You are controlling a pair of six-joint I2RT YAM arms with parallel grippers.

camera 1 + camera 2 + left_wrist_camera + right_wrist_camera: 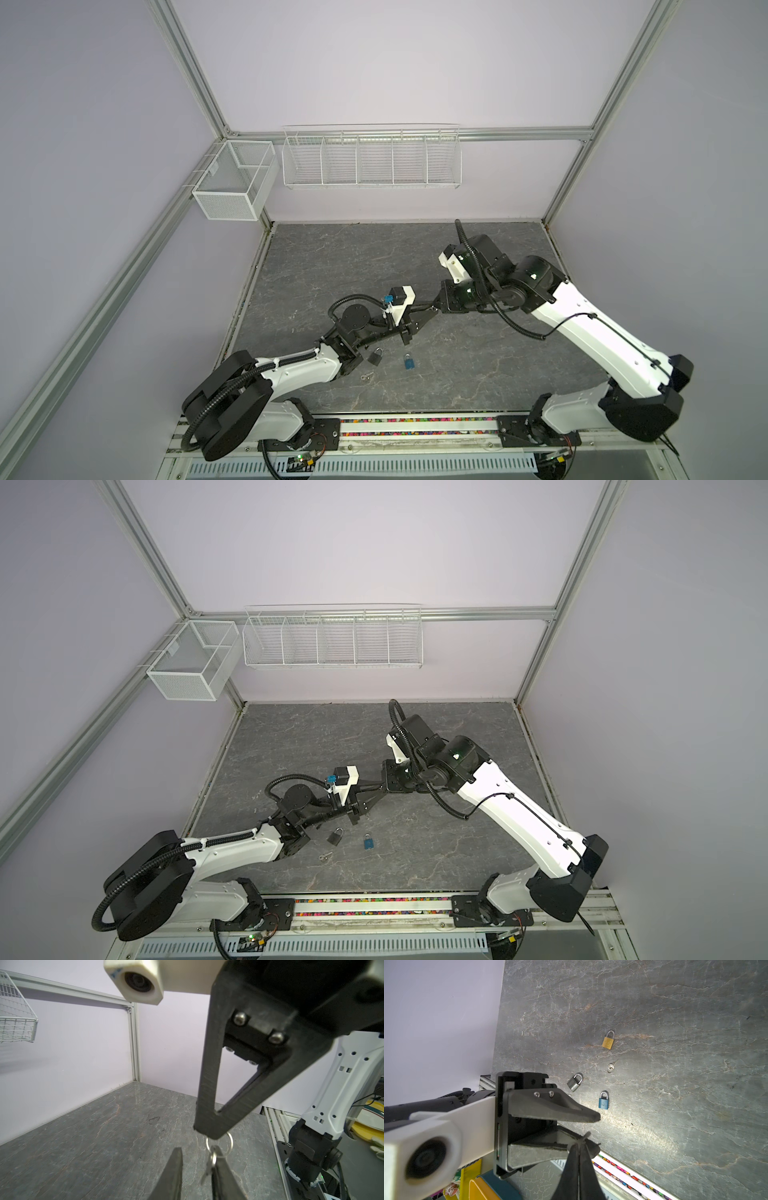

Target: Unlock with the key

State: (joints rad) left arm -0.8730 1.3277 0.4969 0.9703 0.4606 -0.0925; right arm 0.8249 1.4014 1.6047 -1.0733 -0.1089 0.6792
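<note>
Lilac walls (pixel 395 62) are seen behind a grey marbled table (pixel 332 257). A mesh basket (pixel 232 183) and a long wire basket (pixel 372 156) are hung in the upper left of both top views. Near the middle of these views the two arms are brought together above the table.

The right hand (pixel 579 1147) is shown with its fingers pressed together on the ring (pixel 230 1145) of the key (pixel 212 1160), so the key is hung below the ring, off the table. The left hand (pixel 197 1152) is placed around the key with its fingers apart. The key is seen against one finger (pixel 223 1176), and a clear gap is seen to the other finger (pixel 172 1174).

Just below the hands, in the lower middle of both top views, a grey padlock (pixel 375 356) and a blue padlock (pixel 409 362) are laid flat on the table, near each other but apart. A second key (pixel 365 377) is found just below the grey padlock. In the right wrist view a gold padlock (pixel 608 1041) is also shown on the table, and the second key is seen between it and the blue padlock.
</note>
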